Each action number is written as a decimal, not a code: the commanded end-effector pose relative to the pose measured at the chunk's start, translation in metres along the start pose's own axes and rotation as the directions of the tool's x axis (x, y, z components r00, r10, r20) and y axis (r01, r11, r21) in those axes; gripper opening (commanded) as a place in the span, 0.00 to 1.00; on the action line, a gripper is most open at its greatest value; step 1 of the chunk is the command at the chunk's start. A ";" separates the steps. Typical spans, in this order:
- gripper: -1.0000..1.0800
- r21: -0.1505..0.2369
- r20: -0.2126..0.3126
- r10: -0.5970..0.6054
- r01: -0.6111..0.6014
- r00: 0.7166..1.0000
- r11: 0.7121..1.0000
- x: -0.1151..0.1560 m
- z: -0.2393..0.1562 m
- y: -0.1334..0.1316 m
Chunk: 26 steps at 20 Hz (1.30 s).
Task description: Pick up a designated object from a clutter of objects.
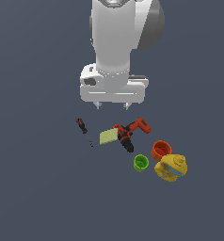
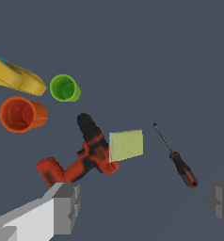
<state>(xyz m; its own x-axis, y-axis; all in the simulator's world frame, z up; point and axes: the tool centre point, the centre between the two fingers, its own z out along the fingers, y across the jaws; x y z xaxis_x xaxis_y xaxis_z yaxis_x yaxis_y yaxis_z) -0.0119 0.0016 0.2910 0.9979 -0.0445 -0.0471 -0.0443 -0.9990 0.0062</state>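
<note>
Right now my gripper (image 1: 113,106) hangs above the surface (image 1: 34,188), jaws spread wide and holding nothing; in the wrist view the two grey fingers (image 2: 67,207) sit far apart at either edge of the picture. I see the green cup (image 1: 140,163) standing upright on the surface, well clear of the gripper and nearer the camera in the exterior view, towards that view's right. It sits just beside the yellow container (image 1: 171,167), though I cannot tell whether they touch, and near the orange cup (image 1: 161,150), which stands a little farther back and also close against the container. The wrist view shows the green cup's darker hollow, with the orange cup and a slice of the container next to it. Almost under the gripper lies the drill (image 1: 130,132), red and black, on its side, with the yellow-green square (image 1: 108,136) lying against it on the exterior view's left. The screwdriver (image 1: 82,127) lies apart from the rest, farther to that view's left, its thin shaft pointing towards the camera. Nothing is lifted; every piece rests on the surface.
</note>
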 end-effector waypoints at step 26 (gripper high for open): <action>0.96 0.016 -0.038 -0.055 0.055 0.998 0.998 0.017 -0.002 -0.016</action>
<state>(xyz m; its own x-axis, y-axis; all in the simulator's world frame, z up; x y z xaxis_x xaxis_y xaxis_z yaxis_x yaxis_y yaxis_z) 0.0030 0.0158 0.2952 0.9999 -0.0100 -0.0087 -0.0102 -0.9998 -0.0147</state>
